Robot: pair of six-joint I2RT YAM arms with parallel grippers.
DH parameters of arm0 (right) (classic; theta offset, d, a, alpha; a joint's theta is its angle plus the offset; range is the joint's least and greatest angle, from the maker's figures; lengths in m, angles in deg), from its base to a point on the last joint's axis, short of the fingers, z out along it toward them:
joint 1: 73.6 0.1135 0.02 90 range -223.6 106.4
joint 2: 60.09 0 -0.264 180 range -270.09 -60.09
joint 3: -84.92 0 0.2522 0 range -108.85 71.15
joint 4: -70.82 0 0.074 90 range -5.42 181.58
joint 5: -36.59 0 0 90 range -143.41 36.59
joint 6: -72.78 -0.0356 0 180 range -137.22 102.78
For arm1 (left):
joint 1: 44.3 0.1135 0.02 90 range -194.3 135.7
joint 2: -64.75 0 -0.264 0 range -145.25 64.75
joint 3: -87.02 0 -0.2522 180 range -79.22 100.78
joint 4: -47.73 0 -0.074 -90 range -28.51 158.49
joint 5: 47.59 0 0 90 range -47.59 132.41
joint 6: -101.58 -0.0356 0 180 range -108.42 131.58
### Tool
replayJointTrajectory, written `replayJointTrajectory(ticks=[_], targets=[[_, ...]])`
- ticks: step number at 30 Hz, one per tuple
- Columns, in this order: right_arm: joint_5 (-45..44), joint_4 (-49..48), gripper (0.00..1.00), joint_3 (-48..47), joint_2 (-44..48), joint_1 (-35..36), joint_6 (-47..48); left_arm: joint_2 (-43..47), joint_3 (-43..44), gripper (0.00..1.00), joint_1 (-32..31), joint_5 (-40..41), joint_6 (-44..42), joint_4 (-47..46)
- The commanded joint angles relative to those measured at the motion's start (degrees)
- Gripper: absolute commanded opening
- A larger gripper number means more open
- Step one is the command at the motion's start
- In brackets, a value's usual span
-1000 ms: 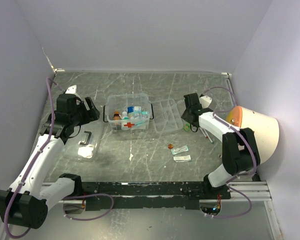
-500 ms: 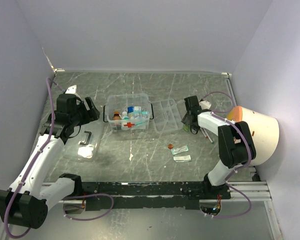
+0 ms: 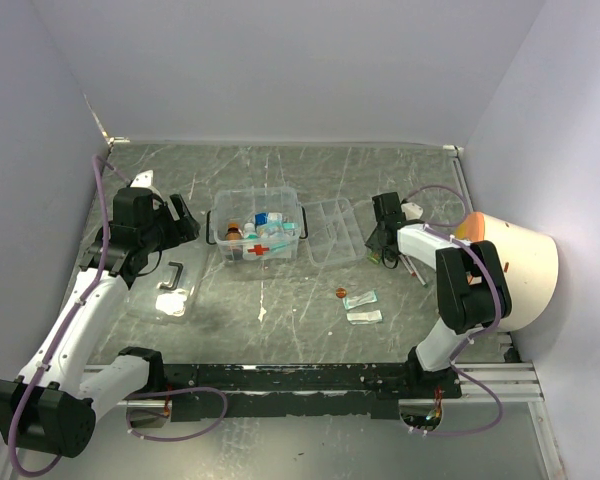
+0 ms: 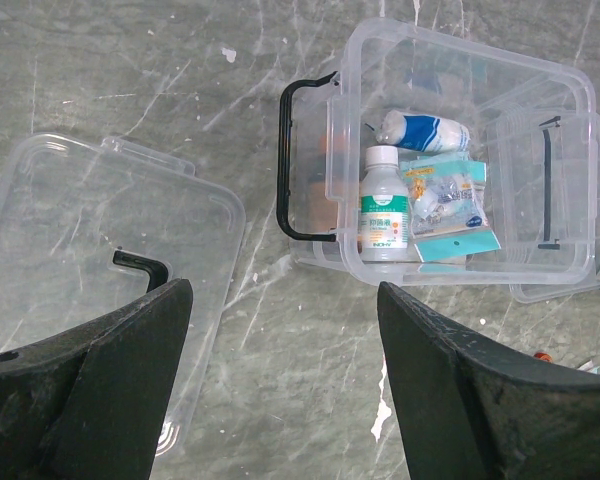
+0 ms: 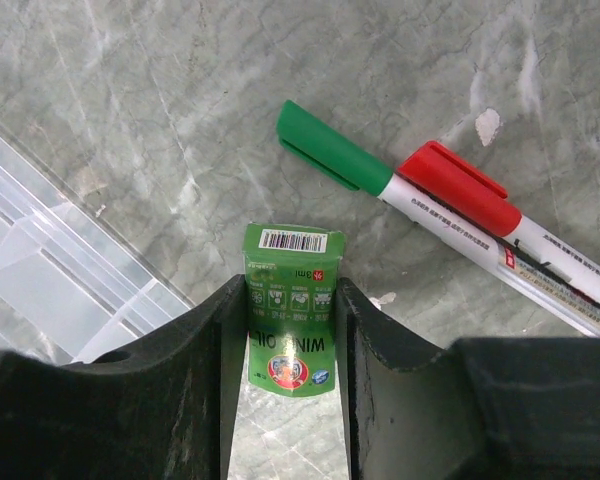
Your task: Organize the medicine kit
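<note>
Grey marbled tabletop (image 3: 310,170), job partway: medicine kit (image 3: 258,250) centre-left, lid (image 3: 165,290) off beside it, bottles (image 4: 384,200) and packets (image 4: 445,200) already inside; right gripper (image 5: 291,300) pinching small green box (image 5: 290,260) beside tray (image 3: 335,228), left gripper (image 4: 282,290) spread wide, holding nothing; pens (image 5: 450,195) and sachets (image 3: 364,316) still loose, lid yet to close.

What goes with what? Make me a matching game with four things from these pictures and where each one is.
Things:
1. green box
2. white bottle
3. clear lid
4. red pen

Places:
A. on the table beside the green pen
B. inside the medicine kit
C. held in the right gripper
D. flat on the table, left of the medicine kit

Pairs: 1-C, 2-B, 3-D, 4-A
</note>
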Motion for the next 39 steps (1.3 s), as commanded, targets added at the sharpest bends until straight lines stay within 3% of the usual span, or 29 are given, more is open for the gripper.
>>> replayJointTrajectory(ticks=[1,9,15,23,39], targets=[[-0.4,0.6,0.37,-0.6,2.0,-0.4,1.7,0.4,-0.5,0.85,-0.4,0.8,-0.8,-1.9],[-1.5,4.1,0.36,-5.2,6.5,1.1,3.7,0.4,-0.4,0.85,-0.4,0.8,-0.8,-1.9],[-0.4,2.0,0.36,-10.6,6.8,6.6,5.6,0.4,-0.3,0.85,-0.4,0.9,-0.8,-2.0],[6.8,-8.7,0.37,-15.4,0.0,14.1,12.5,0.4,-0.4,0.85,-0.4,1.0,-0.8,-1.8],[19.0,-15.8,0.38,-17.3,-11.0,14.6,19.7,0.2,-0.4,0.85,-0.4,1.2,-0.9,-1.9]])
